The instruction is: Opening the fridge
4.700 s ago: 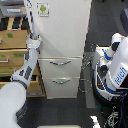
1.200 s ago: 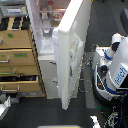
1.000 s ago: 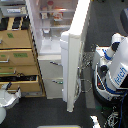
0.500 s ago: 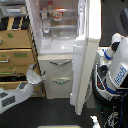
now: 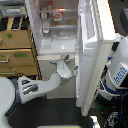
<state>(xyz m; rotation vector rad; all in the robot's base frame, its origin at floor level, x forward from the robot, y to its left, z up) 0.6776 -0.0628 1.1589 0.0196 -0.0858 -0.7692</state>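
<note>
The pincer (image 5: 64, 69) is parted; the fridge (image 5: 92, 45) top is cropped.

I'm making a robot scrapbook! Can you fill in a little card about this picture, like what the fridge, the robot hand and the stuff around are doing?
fridge: white, upper compartment showing shelves with items
fridge door: swung wide open toward the exterior view's right
gripper: fingers spread, holding nothing, in front of the fridge's lower part beside the door's edge
arm: reaches in from the lower left of the view
wooden cabinet: tan drawers, left of the fridge
second robot: white and blue, right of the door
</note>
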